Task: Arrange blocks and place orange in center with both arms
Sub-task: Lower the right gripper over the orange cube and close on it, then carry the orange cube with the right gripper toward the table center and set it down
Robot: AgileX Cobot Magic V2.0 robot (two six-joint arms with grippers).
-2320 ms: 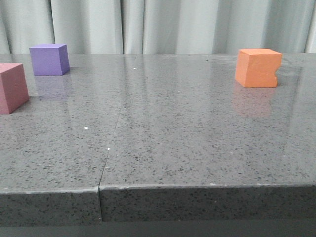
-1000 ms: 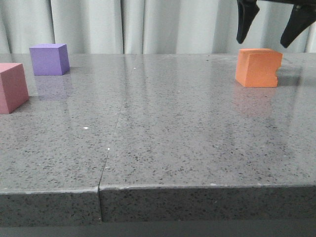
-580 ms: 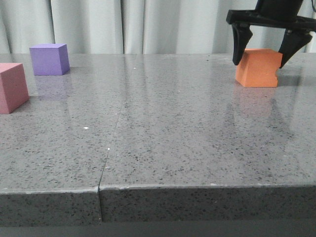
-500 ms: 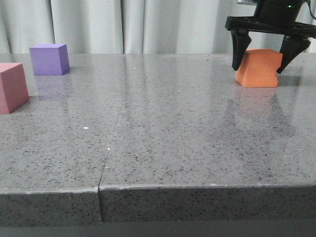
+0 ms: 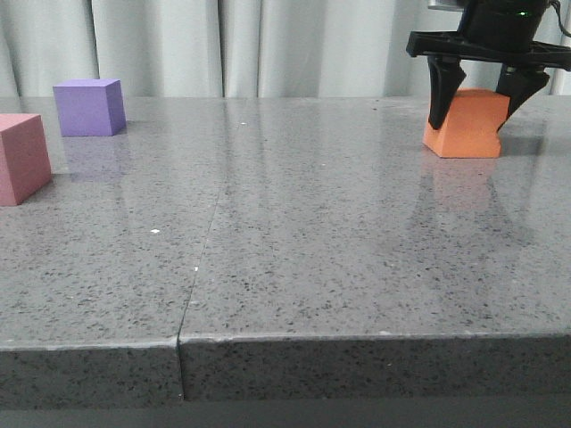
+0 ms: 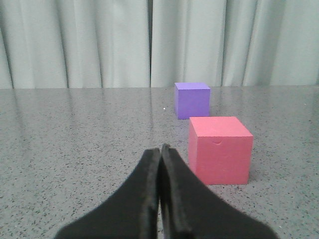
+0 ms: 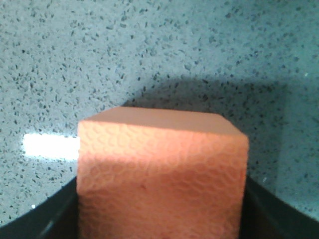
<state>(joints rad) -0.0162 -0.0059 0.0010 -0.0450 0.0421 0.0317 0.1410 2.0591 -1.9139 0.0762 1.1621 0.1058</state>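
The orange cube (image 5: 466,134) sits on the grey table at the far right. My right gripper (image 5: 470,123) straddles it, one finger pressed on each side, and it still rests on the table. In the right wrist view the orange cube (image 7: 162,169) fills the gap between the fingers of that gripper (image 7: 162,221). The notch is partly hidden. The purple cube (image 5: 87,107) stands at the far left, and the pink cube (image 5: 20,159) is nearer, at the left edge. My left gripper (image 6: 160,147) is shut and empty, low over the table, beside the pink cube (image 6: 219,149), with the purple cube (image 6: 192,99) behind.
The speckled grey stone table (image 5: 312,223) has a seam running from its front edge towards the back. Pale curtains (image 5: 268,45) hang behind it. The table's front edge is close to the camera.
My right gripper came down from above around the orange cube and its fingers closed in against its sides. The cube shifted very slightly. The purple and pink cubes have not moved.
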